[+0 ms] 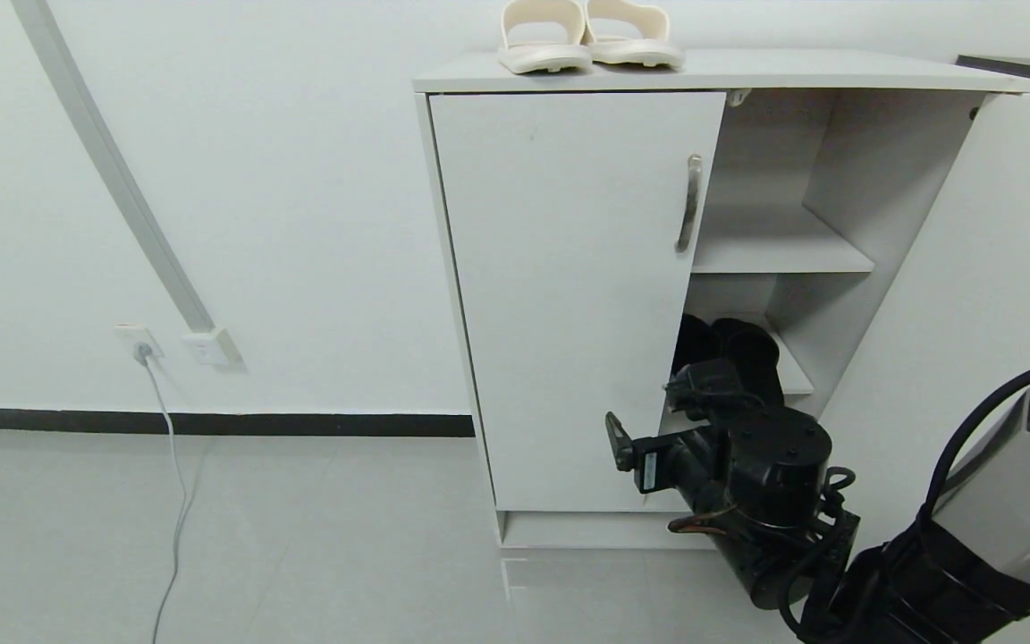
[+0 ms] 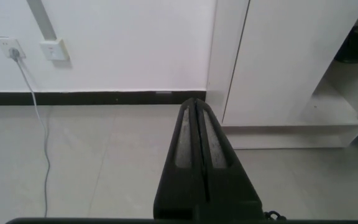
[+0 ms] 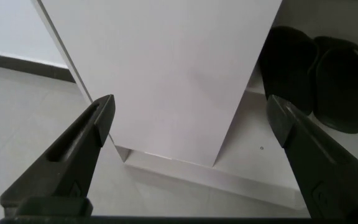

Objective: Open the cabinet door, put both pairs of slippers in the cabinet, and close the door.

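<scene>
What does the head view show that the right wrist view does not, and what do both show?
Head view only: cream slippers on the cabinet top, the handle of the closed door, wall sockets. Both: the right claw spread open before that door's lower corner, black slippers on an inner shelf, the closed door.

I see the tall white board cabinet [image 1: 721, 82] with its right door [image 1: 971, 313] swung wide and its left door [image 1: 569, 295] shut. The cream open-toed slippers [image 1: 588, 36] sit paired on top; the black slippers [image 1: 730, 353] (side by side) rest inside on a lower shelf.
</scene>
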{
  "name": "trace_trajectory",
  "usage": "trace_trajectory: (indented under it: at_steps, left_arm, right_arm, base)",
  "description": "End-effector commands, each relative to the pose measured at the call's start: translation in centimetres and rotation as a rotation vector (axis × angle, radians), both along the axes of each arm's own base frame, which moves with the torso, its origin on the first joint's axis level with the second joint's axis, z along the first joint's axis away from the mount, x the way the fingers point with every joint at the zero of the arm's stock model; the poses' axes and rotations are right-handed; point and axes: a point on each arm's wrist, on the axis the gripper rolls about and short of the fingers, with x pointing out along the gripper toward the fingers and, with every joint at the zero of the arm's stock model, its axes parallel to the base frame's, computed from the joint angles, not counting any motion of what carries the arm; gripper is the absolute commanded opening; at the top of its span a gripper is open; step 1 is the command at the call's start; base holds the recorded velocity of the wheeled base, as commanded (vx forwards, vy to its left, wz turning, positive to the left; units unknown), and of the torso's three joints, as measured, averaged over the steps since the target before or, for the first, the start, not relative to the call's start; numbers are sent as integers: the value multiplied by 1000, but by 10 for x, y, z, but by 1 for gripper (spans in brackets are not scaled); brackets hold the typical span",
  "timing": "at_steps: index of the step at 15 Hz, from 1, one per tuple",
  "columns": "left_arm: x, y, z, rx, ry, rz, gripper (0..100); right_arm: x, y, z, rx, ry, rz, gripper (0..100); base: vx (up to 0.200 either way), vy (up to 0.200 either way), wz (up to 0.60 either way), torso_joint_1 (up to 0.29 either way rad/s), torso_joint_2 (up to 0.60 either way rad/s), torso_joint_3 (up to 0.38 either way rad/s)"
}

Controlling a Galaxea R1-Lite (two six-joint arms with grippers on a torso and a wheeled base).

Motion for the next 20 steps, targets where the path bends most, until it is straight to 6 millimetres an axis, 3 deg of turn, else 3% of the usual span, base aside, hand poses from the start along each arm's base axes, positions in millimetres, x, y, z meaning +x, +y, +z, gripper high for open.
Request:
trace_trajectory:
  at_steps: [1, 7, 20]
  left_arm:
    - [0, 0, 0, 0, 1, 0, 0]
    - [0, 0, 0, 0, 1, 0, 0]
    - [0, 0, 0, 1, 1, 0, 0]
  right_arm:
    - [0, 0, -2, -3, 3, 0, 100]
    - [0, 1, -3, -4, 5, 3, 100]
    - [1, 1, -7, -15, 16, 5, 100]
  base:
    - [0, 0, 0, 0, 0, 0]
    - [0, 0, 0, 0, -17, -20]
    - [0, 0, 0, 74, -416, -342]
